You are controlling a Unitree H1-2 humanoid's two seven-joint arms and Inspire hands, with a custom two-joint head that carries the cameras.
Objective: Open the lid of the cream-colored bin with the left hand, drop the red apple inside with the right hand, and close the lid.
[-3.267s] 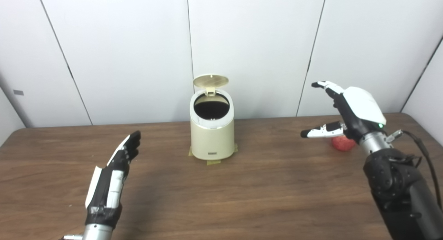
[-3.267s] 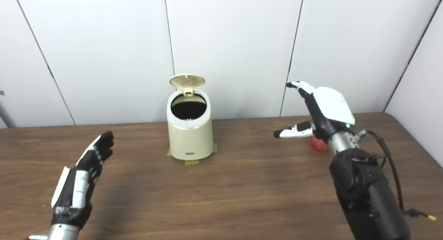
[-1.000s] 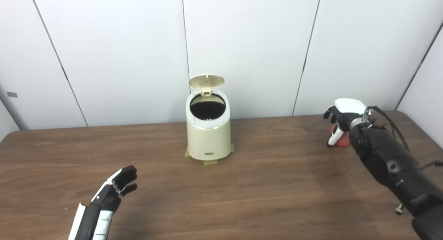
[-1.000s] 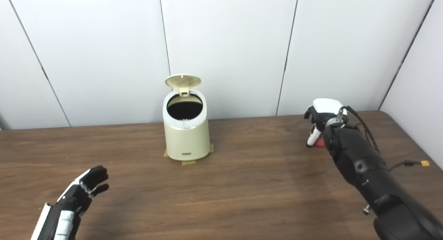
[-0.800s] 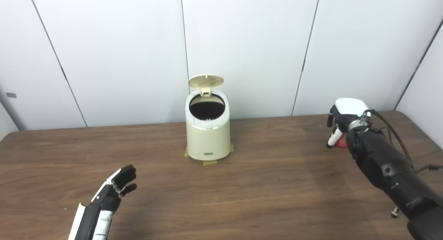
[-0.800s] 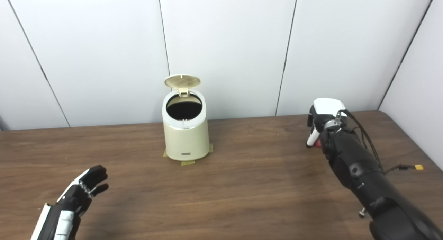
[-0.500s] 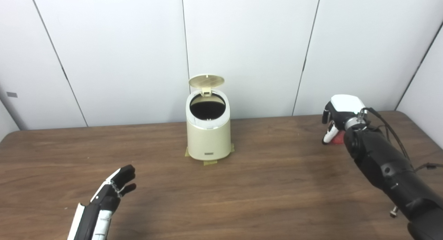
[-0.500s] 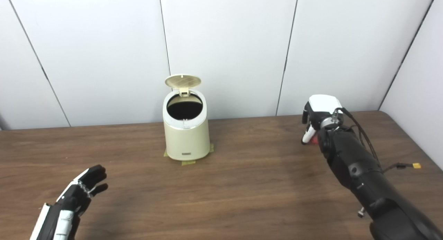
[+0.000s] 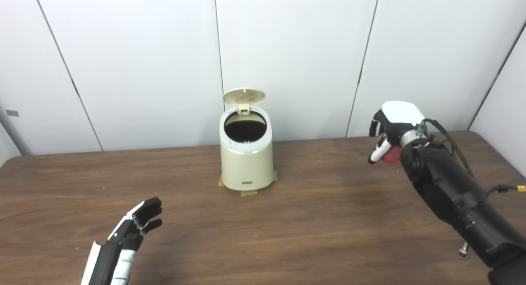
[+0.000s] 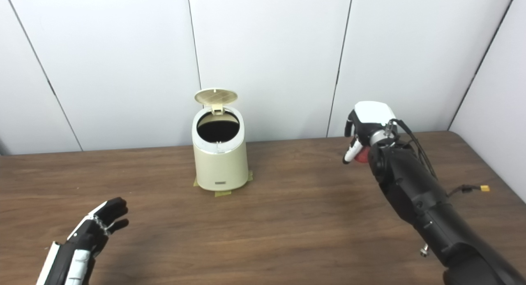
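The right hand grips the red apple above the table, fingers curled round it. The left hand hovers low, fingers spread (holding nothing); the bin lid stands open.

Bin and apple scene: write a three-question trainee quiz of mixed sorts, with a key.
1. True or false: the lid of the bin stands open.
2. Which hand holds the apple? A) left hand B) right hand C) neither
3. Fill in: the left hand is ____ and holds nothing.

Key:
1. True; the dark opening shows below the raised lid.
2. B; the right hand is shut on the apple, right of the bin and above the table.
3. open; it hovers low near the front left, fingers apart.
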